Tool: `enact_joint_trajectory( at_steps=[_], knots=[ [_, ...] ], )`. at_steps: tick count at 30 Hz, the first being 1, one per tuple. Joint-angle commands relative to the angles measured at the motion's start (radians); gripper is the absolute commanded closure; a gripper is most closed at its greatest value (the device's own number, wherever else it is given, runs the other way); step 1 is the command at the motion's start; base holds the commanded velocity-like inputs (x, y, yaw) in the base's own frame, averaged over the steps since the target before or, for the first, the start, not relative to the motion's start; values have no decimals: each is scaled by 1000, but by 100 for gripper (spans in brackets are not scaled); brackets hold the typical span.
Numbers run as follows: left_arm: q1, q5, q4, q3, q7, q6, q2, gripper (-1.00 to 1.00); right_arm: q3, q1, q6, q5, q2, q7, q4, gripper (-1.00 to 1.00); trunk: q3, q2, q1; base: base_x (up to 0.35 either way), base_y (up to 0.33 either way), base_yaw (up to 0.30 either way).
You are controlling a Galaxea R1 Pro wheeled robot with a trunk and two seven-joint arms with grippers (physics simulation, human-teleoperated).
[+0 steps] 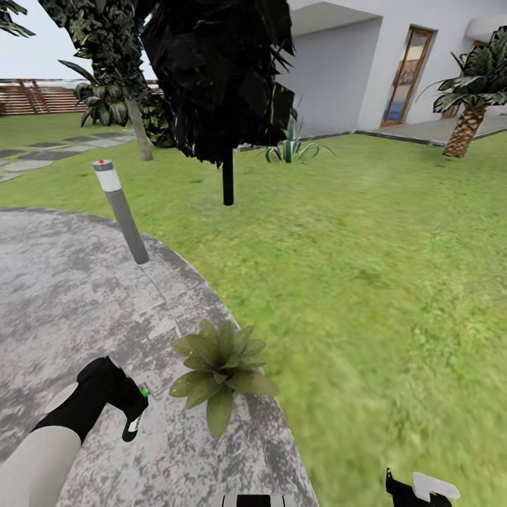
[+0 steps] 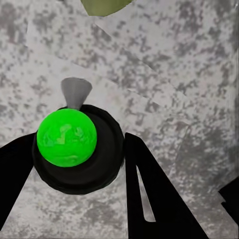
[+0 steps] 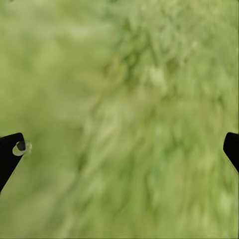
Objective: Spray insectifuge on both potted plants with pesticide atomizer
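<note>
My left gripper (image 1: 131, 410) is shut on the pesticide atomizer (image 1: 134, 424), a small dark bottle with a pale label whose top shows bright green. In the left wrist view the atomizer (image 2: 74, 147) sits between the black fingers (image 2: 149, 194), over the speckled patio, with its grey nozzle towards a leaf. One potted plant (image 1: 222, 370), a low rosette of broad green leaves, stands on the patio edge just right of the bottle; its pot is hidden under the leaves. My right gripper (image 1: 421, 491) hangs open over the lawn (image 3: 129, 119).
The round grey stone patio (image 1: 63, 296) fills the near left, with lawn (image 1: 366, 267) to the right. A grey bollard lamp (image 1: 121, 211) leans at the patio's far rim. Beyond stand a dark tree (image 1: 227, 179), an agave (image 1: 289, 148), a palm (image 1: 468, 105), and stepping stones (image 1: 42, 151) before a fence (image 1: 35, 98).
</note>
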Motion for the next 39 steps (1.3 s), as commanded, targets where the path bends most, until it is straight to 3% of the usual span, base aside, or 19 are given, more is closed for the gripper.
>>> enact_joint_trajectory(
  at_steps=[1, 6, 9, 12, 16, 20, 30, 39],
  knots=[
    [0, -5, -1, 3, -8, 8, -1, 100, -5, -1, -3, 11, 0, -7, 2, -100, -1, 0, 0, 159, -264, 251],
    [5, -8, 0, -3, -15, 9, -1, 100, -5, -1, -4, 14, 1, -7, 3, -100, -1, 0, 0, 155, -245, 272],
    [0, -26, -2, -32, -138, 11, -1, 100, -5, -1, -4, 14, 1, -7, 4, -100, -1, 0, 0, 113, -75, 276],
    [-12, -90, -24, -59, -205, 68, 4, 100, -5, -1, -4, 14, 1, -7, 4, -100, -1, 0, 0, 91, -15, 273],
    [-16, -133, -57, -72, -232, 94, 2, 100, -5, -1, -4, 14, 0, -7, 3, -100, -1, 0, 0, 20, -2, 100],
    [-17, -181, -76, -87, -309, 97, 1, 100, -5, -1, -3, 14, -1, -7, 2, -100, -1, 0, 0, 1, 0, 7],
    [-18, -186, -103, -84, -319, 102, -2, 100, -5, -1, -4, 14, 0, -7, 2, -100, -1, 0, 0, 0, -224, 5],
    [-19, -185, -126, -81, -319, 105, 1, 100, -5, -1, -3, 14, 1, -7, 4, -100, 5, 0, 0, -12, -272, 219]
  ],
)
